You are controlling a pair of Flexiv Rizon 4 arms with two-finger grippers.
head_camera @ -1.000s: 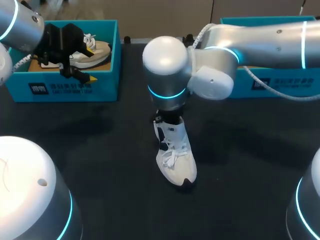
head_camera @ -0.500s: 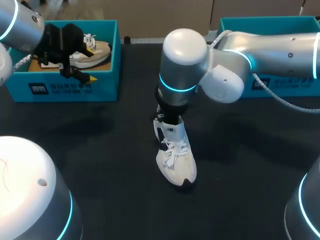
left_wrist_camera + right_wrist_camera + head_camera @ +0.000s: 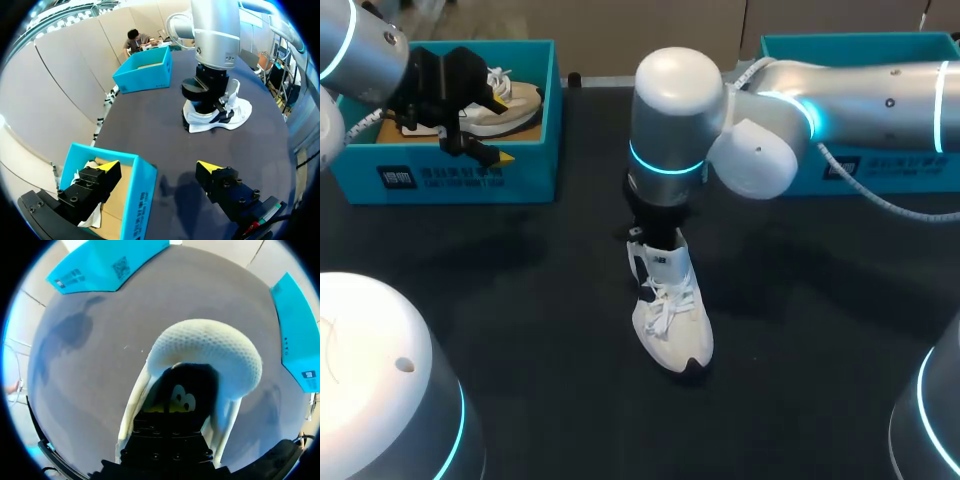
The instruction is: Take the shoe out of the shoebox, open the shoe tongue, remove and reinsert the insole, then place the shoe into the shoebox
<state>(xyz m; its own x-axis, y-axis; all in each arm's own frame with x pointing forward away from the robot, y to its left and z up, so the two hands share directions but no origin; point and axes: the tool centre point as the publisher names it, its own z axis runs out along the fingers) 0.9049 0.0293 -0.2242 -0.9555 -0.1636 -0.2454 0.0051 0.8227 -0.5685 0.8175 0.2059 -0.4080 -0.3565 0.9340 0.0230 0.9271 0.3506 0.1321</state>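
From above: white shoe (image 3: 670,310) on its sole in the middle of the dark table (image 3: 520,300), well apart from the left box (image 3: 535,175) and the right box (image 3: 880,170). Right arm (image 3: 840,95) reaching down into the heel hole. Left claw (image 3: 503,130) up at the left box, near a tan shoe (image 3: 510,100) lying inside. From the left wrist: claw wide apart and holding nothing, both tips higher than the box, one over it, one over the table beside it. Would pass over the box wall if swung sideways. From the right wrist: right claw (image 3: 169,407) deep in the dark hole of the white shoe. Cannot tell if pinching the insole or not. With no other hold on the shoe, might lift or tip over on a pull up. Might also drop or bend the insole on a weak grab.
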